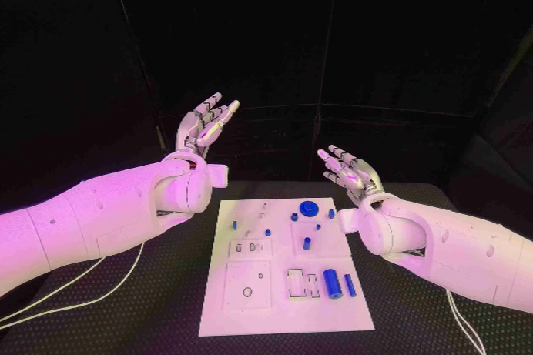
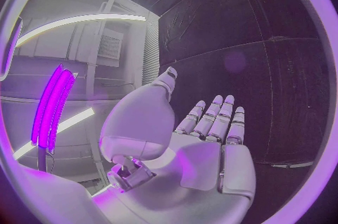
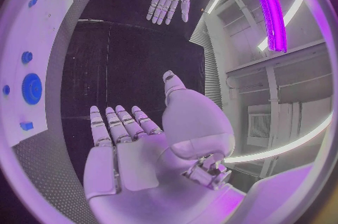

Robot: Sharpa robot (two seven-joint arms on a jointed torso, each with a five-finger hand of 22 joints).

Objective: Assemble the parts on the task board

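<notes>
White task board (image 1: 286,309) w/ blue parts (image 1: 332,282)

The task board (image 1: 222,309) lies centred on the surface (image 1: 122,309), parts (image 1: 331,282) on it. The left hand (image 1: 208,118) and right hand (image 1: 346,169) hang above, flanking the board's far end.

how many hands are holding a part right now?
0. The left hand is raised beyond the task board, fingers extended, nothing in it. The right hand hangs above the board's far right corner, also bare. The blue parts lie on the board.
</notes>
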